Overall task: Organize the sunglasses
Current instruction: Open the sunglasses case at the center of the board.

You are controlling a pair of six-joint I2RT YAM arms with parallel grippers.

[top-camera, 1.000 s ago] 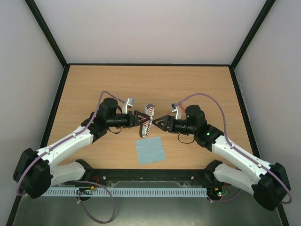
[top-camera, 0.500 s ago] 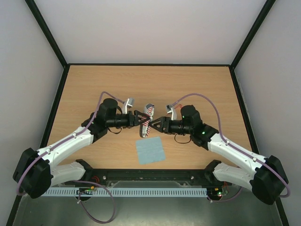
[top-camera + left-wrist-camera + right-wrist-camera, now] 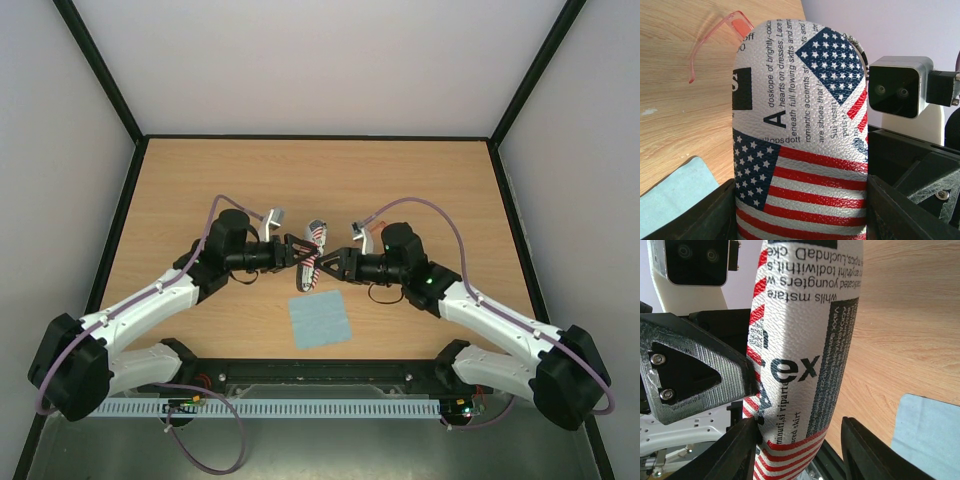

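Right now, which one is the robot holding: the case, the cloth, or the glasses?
The flag-print case, pinched in the left gripper. The blue cloth and the red glasses just lie on the table.

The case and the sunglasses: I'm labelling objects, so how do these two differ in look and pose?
The case is bulky and opaque, printed with flags and text; the sunglasses are a thin, translucent red-orange frame. The case sits clamped between the jaws of the left gripper; the sunglasses lie free on the table beyond it. Both show red.
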